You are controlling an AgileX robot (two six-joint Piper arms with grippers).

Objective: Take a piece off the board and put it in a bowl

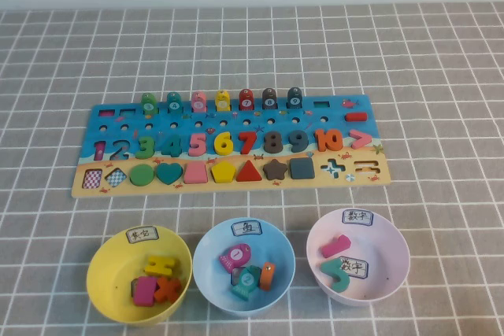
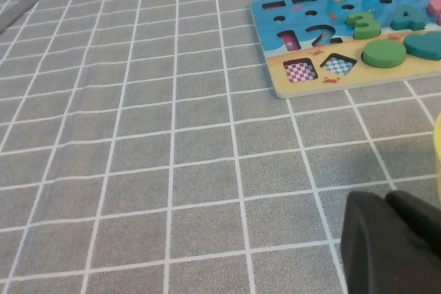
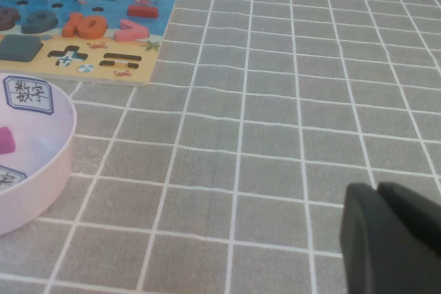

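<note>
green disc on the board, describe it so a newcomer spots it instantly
Find the long puzzle board; along its tan bottom strip runs a row of shapes. The green disc is third from the left, between a checkered diamond hole and the teal heart: the only round piece.

A grey checked tablecloth (image 1: 441, 76) covers the surface. On it, the light-blue bowl (image 1: 206, 273) sits as landmark, holding small coloured pieces; the pink bowl (image 1: 391, 277) stands just beside it, holding a pink and a green piece.
</note>
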